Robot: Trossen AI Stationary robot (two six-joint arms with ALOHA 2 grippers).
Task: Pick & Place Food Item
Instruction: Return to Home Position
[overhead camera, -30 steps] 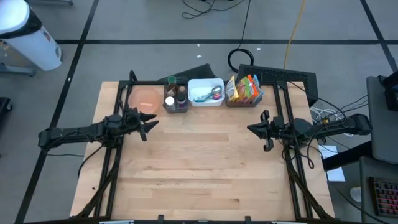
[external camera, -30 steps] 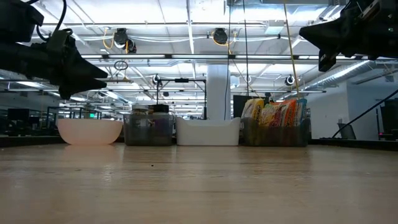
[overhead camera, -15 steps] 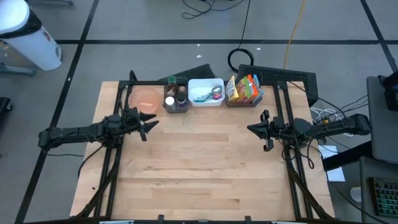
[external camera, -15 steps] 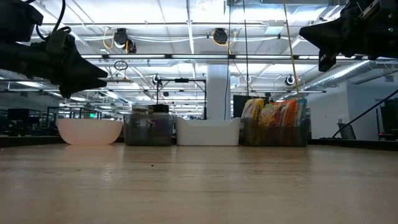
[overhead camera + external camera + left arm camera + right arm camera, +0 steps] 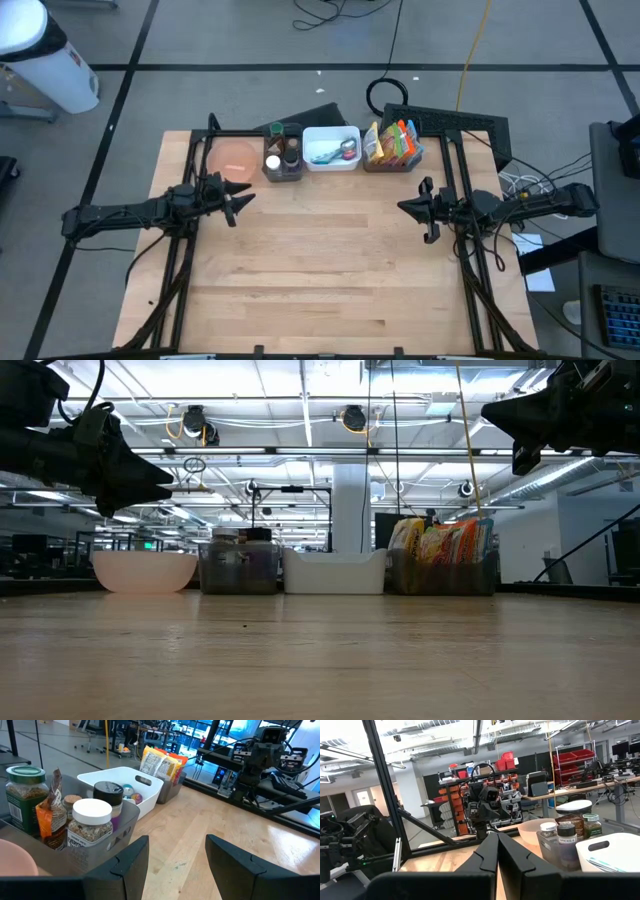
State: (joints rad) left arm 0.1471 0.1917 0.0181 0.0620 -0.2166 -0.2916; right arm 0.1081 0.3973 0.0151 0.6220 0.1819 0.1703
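Left gripper (image 5: 242,203) hangs over the table's (image 5: 330,280) left side, near the pink bowl (image 5: 233,158), fingers spread, empty | right gripper (image 5: 404,208) hangs over the right side, fingers clenched on nothing | yellow noodle pack (image 5: 373,143) in right black bin (image 5: 392,167) | black seasoning bottle (image 5: 290,153) in left black bin (image 5: 283,177) | blue spoon (image 5: 323,155) in white bin (image 5: 330,166)

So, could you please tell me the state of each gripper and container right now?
Left gripper: jaws open, empty, raised.
Right gripper: jaws shut, empty, raised.
Bowl: empty.
Left bin: holds upright jars.
White bin: holds small items.
Right bin: full of upright packs.
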